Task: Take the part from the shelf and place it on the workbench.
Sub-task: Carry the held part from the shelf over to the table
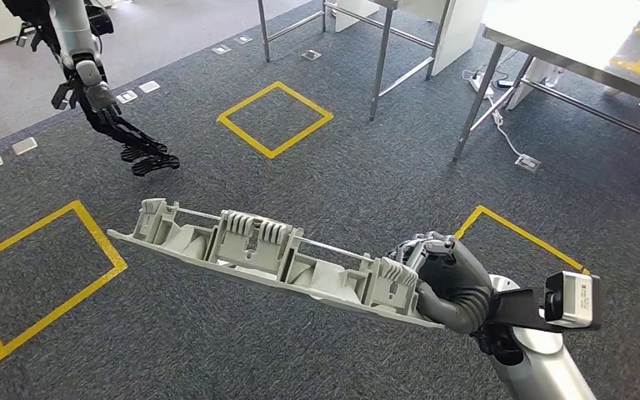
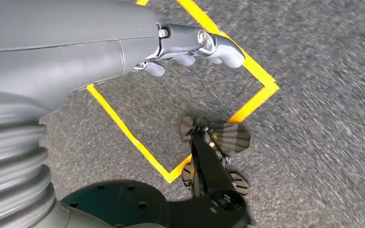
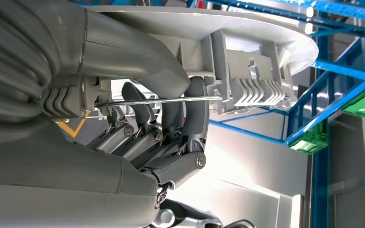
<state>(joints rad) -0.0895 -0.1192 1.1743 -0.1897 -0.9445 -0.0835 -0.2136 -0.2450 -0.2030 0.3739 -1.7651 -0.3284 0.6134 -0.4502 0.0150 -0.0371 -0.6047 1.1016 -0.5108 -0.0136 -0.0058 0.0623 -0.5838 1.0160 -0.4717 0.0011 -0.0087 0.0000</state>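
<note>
Floor: dark grey carpet (image 1: 358, 175) marked with yellow taped squares (image 1: 274, 118), with small floor outlets between them. A steel-legged desk (image 1: 550, 42) stands at the far right, a cable trailing beneath it, well apart from the robot. Blue shelving (image 3: 342, 71) shows in the right wrist view. The right hand (image 1: 446, 279) has its fingers (image 3: 185, 118) wrapped around one end of the long grey part (image 1: 258, 250), carried level over open carpet. The left hand (image 1: 133, 142) hangs outstretched, fingers apart, holding nothing
</note>
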